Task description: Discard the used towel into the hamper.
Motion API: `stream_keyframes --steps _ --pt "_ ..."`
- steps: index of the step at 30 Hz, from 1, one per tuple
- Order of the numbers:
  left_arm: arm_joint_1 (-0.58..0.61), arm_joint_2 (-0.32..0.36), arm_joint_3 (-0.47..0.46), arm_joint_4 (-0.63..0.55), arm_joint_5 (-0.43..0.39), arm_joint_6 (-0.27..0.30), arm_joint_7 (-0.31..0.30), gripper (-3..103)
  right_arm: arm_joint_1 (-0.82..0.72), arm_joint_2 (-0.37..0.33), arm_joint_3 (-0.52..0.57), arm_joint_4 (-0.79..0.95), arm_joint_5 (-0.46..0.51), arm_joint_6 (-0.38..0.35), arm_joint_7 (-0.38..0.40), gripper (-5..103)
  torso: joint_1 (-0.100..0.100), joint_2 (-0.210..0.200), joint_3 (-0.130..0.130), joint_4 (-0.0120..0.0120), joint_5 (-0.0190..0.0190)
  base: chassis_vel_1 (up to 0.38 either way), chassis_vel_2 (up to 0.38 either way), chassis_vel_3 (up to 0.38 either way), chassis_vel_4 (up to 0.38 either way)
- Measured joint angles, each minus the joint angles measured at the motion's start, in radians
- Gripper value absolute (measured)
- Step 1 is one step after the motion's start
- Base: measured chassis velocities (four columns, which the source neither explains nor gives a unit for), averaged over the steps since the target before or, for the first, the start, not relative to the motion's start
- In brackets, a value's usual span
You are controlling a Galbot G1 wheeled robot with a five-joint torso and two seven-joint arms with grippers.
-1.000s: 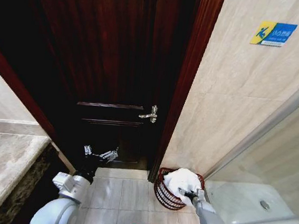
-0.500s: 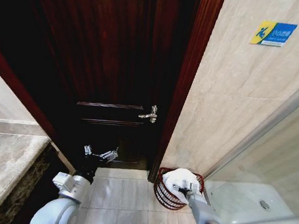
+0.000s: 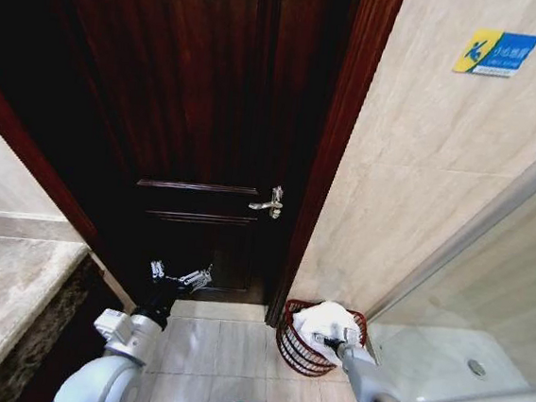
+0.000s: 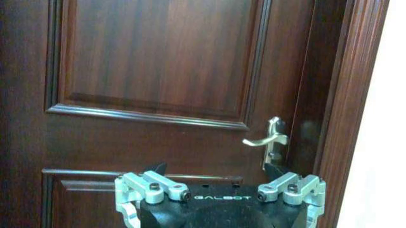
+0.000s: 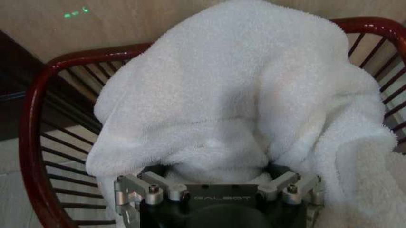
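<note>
The white towel (image 3: 323,318) lies heaped in the hamper (image 3: 290,348), a small dark red openwork basket on the floor against the tiled wall. My right gripper (image 3: 333,340) is down inside the hamper. In the right wrist view the towel (image 5: 241,85) bulges over the red rim (image 5: 38,109) and sags between the jaws of the right gripper (image 5: 216,168), which stand wide apart; the fingertips are buried in cloth. My left gripper (image 3: 181,273) is open and idle, held up before the dark wooden door (image 4: 159,57).
The door's silver lever handle (image 3: 270,204) is just above and left of the hamper. A glass shower screen (image 3: 488,279) and white shower tray (image 3: 461,367) border the hamper on the right. A stone counter (image 3: 2,299) is at lower left. Pale floor tiles (image 3: 206,347) lie between.
The right gripper moved left over the hamper, then back slightly right. The towel heap has hardly changed. The head camera tilted slightly. The left arm has not moved.
</note>
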Motion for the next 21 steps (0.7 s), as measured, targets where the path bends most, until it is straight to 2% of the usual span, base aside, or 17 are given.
stream_keyframes --steps 21 --pt "0.0 0.0 0.0 0.0 0.0 0.0 0.0 100 -0.008 -0.006 -0.004 -0.008 -0.028 0.02 -0.037 100 -0.057 -0.124 -0.066 -0.0001 0.0 0.0 0.0 0.0 0.0"
